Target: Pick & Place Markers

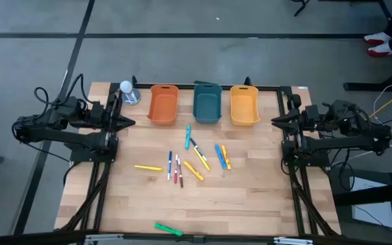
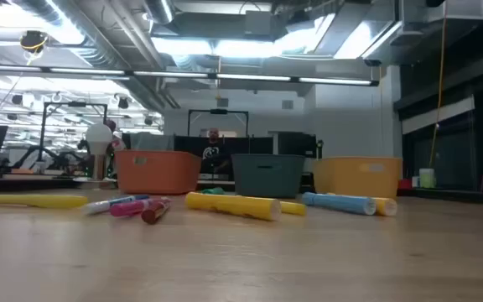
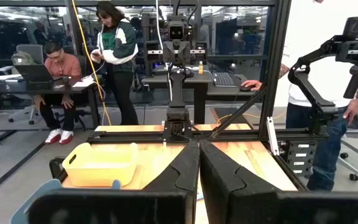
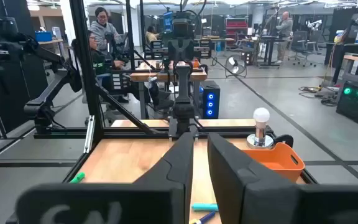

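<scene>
Several markers lie flat and scattered on the wooden table's middle: a yellow marker (image 1: 148, 167), a red marker (image 1: 176, 170), a teal marker (image 1: 188, 133), a blue marker (image 1: 219, 155) and others; the low view shows a yellow marker (image 2: 233, 205) and a blue marker (image 2: 338, 202) lying on their sides. My left gripper (image 1: 129, 123) hovers at the table's left edge, shut (image 3: 199, 146). My right gripper (image 1: 275, 121) hovers at the right edge, a narrow gap between its fingers (image 4: 201, 142), with nothing in it. Both point level toward the table's middle, well away from the markers.
An orange bin (image 1: 162, 104), a teal bin (image 1: 207, 103) and a yellow bin (image 1: 244, 105) stand in a row at the far edge. A white bulb on a stand (image 1: 128, 92) sits at the far left. A bright green stick (image 1: 167, 229) lies near the front edge. People are in the room beyond.
</scene>
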